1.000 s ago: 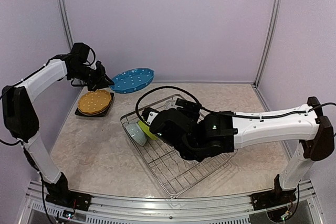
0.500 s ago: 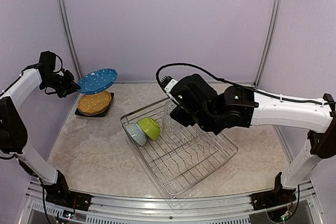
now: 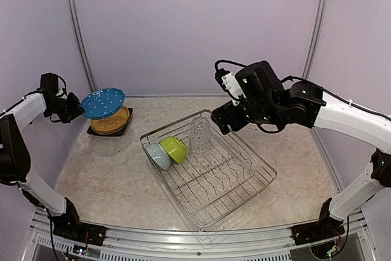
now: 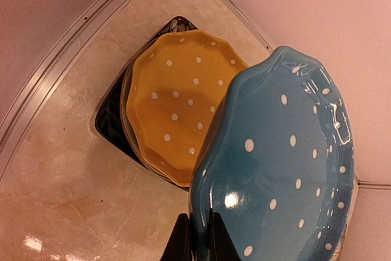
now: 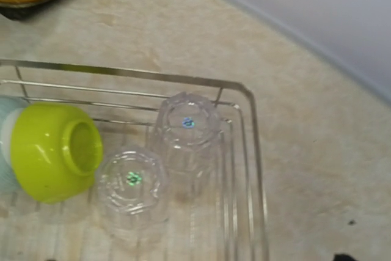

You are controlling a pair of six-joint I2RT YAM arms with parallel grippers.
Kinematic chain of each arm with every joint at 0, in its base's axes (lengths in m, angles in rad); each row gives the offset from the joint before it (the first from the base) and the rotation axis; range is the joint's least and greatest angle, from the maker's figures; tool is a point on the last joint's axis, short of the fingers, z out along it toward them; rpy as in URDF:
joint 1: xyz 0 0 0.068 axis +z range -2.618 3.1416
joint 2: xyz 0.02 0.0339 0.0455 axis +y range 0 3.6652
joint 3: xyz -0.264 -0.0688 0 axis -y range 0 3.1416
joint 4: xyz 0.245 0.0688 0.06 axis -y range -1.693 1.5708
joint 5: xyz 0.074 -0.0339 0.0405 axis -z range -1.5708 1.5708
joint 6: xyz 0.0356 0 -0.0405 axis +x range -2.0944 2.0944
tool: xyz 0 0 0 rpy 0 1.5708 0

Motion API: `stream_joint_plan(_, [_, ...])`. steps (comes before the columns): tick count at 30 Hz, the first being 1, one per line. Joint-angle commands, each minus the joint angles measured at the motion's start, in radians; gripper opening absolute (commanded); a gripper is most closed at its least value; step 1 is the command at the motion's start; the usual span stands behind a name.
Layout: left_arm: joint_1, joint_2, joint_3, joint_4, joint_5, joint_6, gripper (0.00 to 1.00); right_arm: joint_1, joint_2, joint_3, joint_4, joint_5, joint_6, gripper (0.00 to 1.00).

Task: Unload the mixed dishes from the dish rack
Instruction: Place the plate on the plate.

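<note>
Over the last second the left arm has carried the blue-dotted plate (image 3: pixel 102 102) away from the dish rack to the far left corner. The right arm has lifted out of the dish rack (image 3: pixel 267 178) and drawn back toward the rear right. The left pincer (image 3: pixel 74 109) is clenched on the rim of the blue-dotted plate and holds it tilted in the air above a stack on the surface (image 3: pixel 110 175). In the stack, the orange-dotted plate (image 3: pixel 112 121) lies on top and the black square plate (image 3: pixel 93 130) lies underneath. In the left wrist view the blue-dotted plate covers the right edge of the orange-dotted plate, but whether the two touch cannot be told. The right pincer (image 3: pixel 220 120) hangs above the back corner of the dish rack, released and grasping nothing. The silver wire rack sits at an angle in the middle of the surface. At its left end the lime bowl (image 3: pixel 174 149) and the pale-blue bowl (image 3: pixel 159 156) lie on their sides, pressed together. Just to the right of the bowls, two clear glasses (image 3: pixel 198 136) stand side by side against the rack's back corner. The rest of the rack shows only bare tines.
</note>
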Motion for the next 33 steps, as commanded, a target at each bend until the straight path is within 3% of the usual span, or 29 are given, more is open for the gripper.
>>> stream_joint_plan(1, [0.012, -0.02, 0.009, 0.222, -0.009, 0.033, 0.0, -0.05, -0.06, -0.042, 0.035, -0.173, 0.102, 0.96])
stream_joint_plan(10, [0.014, 0.088, 0.002, 0.325, -0.063, 0.022, 0.0, -0.117, -0.116, -0.04, 0.085, -0.314, 0.179, 0.99])
stream_joint_plan(33, [0.006, 0.316, 0.026, 0.414, -0.075, 0.008, 0.0, -0.125, -0.031, 0.058, -0.056, -0.365, 0.195, 0.99])
